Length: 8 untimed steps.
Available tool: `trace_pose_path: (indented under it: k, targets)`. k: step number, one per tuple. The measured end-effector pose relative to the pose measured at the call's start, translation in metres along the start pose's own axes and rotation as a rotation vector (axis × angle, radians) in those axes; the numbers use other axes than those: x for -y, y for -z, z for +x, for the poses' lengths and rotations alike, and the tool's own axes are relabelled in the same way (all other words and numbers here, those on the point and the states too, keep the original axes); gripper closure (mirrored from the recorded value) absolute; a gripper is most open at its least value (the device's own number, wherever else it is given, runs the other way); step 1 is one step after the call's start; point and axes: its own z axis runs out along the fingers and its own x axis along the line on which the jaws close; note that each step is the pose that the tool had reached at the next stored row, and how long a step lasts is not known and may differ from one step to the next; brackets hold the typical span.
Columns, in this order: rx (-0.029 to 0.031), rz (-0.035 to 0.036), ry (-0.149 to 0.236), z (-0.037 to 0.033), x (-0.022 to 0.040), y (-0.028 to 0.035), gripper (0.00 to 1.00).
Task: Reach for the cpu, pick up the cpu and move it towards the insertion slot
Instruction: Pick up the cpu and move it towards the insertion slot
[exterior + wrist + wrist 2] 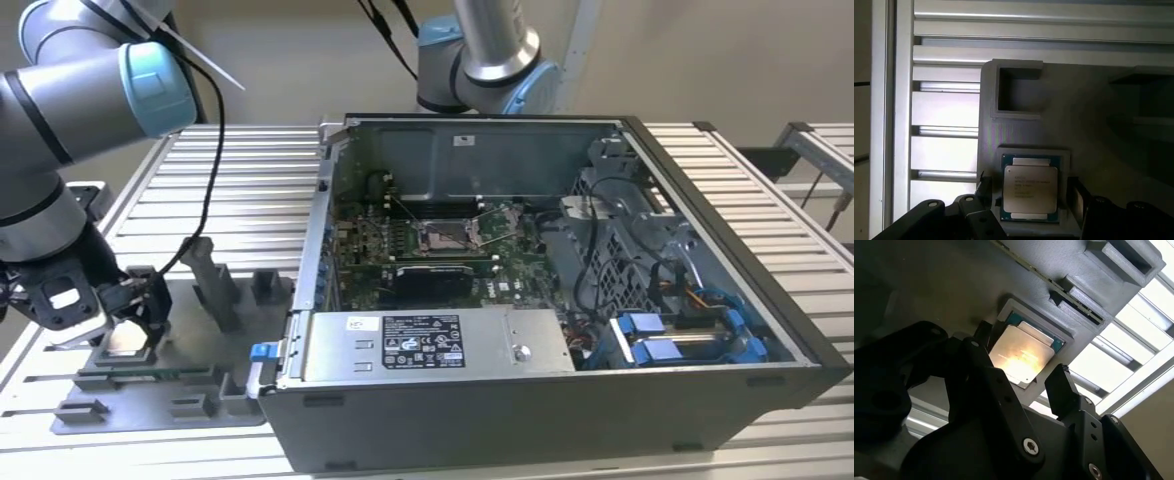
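The gripper stands wide open, a finger on each side of the cpu, which lies flat in the grey fixture between them. The insertion slot is well apart from it.

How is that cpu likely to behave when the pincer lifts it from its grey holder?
Probably stiff: the cpu is a thin flat plate with a metal top. That glossy top and its thin edges could slip in the open pincer. It sits snugly in the grey holder, so it may bind if tilted.
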Motion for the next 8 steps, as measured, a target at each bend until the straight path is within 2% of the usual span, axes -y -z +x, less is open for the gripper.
trace_pose_path:
  k: [8]
  targets:
    - [0.0000, 0.0000, 0.000, 0.0000, 0.0000, -0.0001, 0.00]
